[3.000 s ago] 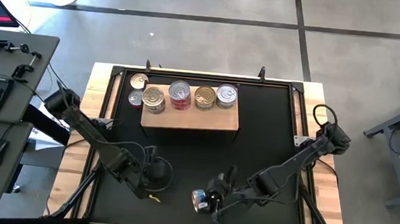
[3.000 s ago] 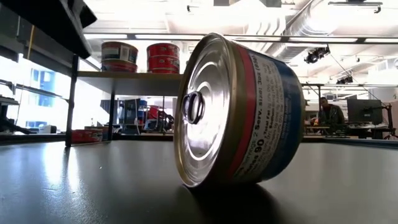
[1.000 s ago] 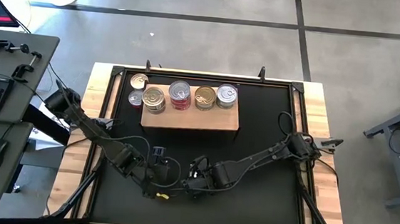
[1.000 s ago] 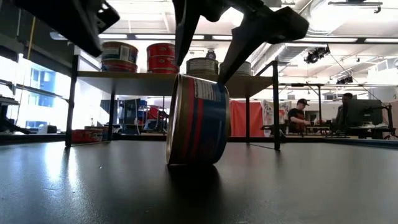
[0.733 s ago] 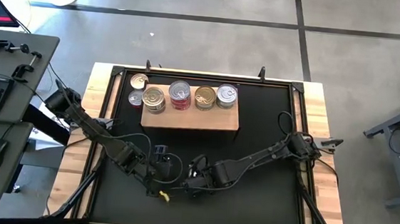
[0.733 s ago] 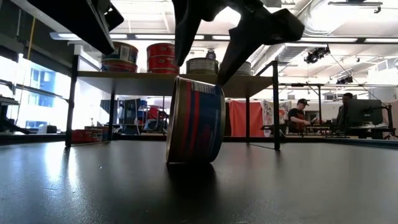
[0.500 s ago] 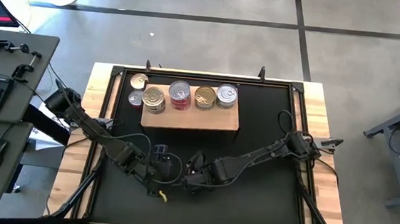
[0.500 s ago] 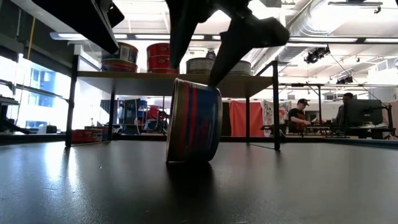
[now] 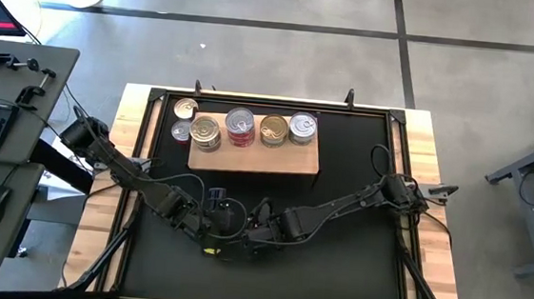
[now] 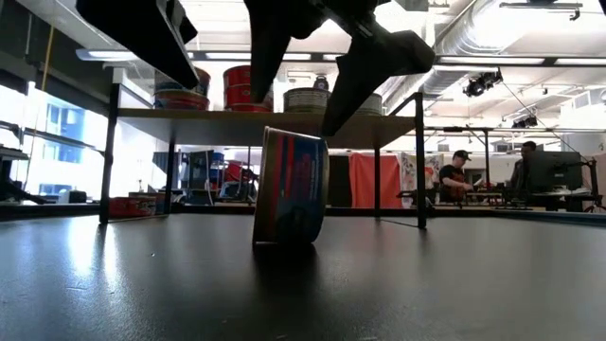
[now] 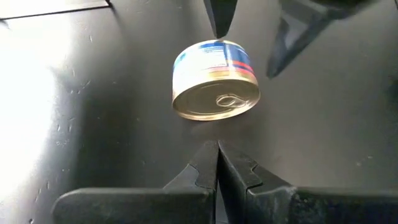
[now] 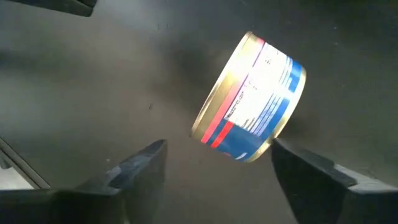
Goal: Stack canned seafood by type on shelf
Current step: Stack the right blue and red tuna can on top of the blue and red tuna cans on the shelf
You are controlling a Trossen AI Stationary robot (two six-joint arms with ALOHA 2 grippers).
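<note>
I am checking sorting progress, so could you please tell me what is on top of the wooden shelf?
On the shelf stand four stacks of cans in a row, shiny lids up. How many cans each stack holds cannot be seen from above; lower ones are covered.

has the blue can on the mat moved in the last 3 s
Yes. The blue can has shifted left, judged against the shelf's right post in the low view, and now stands on its edge.

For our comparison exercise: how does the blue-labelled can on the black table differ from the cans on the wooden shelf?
The blue-labelled can stands on its edge; the shelf cans sit flat, lids up. It is on the black table between the shut left hand and the open right hand; they line the wooden shelf. Its label is blue and red; one shelf can shows red sides. All are short round tins.
</note>
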